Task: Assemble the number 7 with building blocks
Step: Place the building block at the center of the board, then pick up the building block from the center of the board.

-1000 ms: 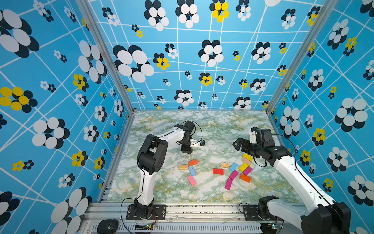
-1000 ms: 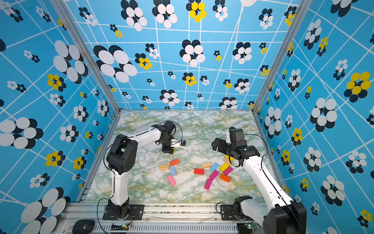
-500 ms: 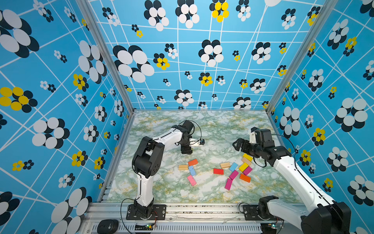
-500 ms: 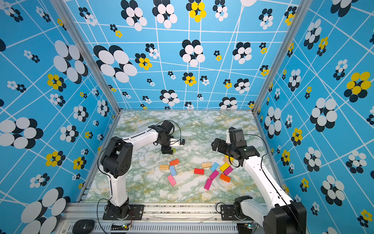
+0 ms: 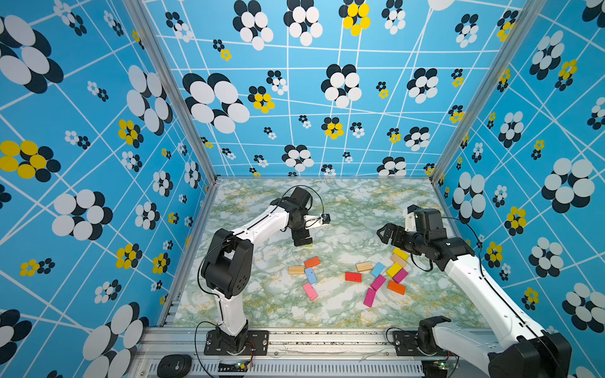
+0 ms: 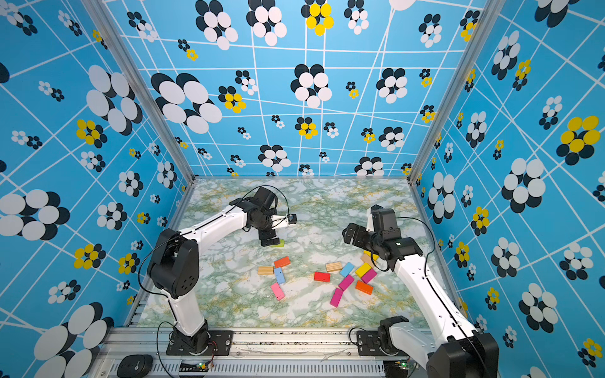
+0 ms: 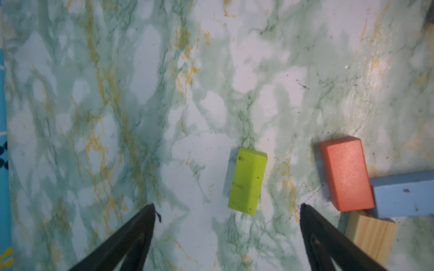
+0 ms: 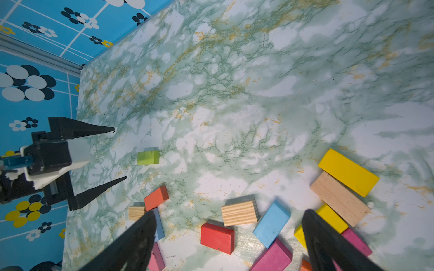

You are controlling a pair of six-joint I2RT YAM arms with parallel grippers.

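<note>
Blocks (image 5: 353,277) are spread flat on the table (image 5: 360,203) in two loose bunches near the front. One green block (image 7: 247,181) is seen alone, farther back. It lies between the wide-open fingers of the left claw (image 7: 228,206) and is not touched. The right claw (image 8: 229,212) is held wide open over the bigger bunch, and nothing is gripped.

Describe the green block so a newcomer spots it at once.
On the marble table, look just off the tips of the left gripper, jaws open, farther back than the other blocks. The green block lies flat there alone, touching nothing; it is the only green one.
</note>
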